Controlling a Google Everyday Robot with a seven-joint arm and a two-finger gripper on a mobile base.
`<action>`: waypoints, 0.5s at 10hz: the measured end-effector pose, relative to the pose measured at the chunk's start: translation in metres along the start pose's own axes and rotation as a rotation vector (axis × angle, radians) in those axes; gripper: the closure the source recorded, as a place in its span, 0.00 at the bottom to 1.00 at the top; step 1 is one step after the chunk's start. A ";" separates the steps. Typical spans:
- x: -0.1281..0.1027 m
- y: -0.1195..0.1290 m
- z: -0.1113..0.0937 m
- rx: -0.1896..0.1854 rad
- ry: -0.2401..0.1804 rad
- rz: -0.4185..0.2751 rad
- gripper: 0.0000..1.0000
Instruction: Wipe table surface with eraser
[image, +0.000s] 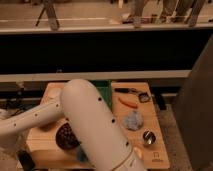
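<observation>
Camera view puts the gripper (19, 152) at the front-left corner of the table surface (46, 142), apparently touching the eraser (26, 161); whether it grips cannot be told.

My thick, smooth white plastic upper arm (95, 130) is a fat rounded tube with a domed end, and its shell takes a warm tint from the light. A few small dark round screw dots (98, 99) run spaced along its side. My slimmer white forearm tube (35, 119) branches from it. It is rounded too and carries its own row of tiny dark dots. My dark pincer (24, 160) shows only as a blocky dark shape low in the left corner, below the forearm.
</observation>
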 end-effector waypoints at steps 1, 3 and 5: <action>-0.009 0.005 0.003 0.009 -0.003 0.018 1.00; -0.026 0.025 0.004 0.025 -0.004 0.076 1.00; -0.039 0.050 0.003 0.022 -0.013 0.130 1.00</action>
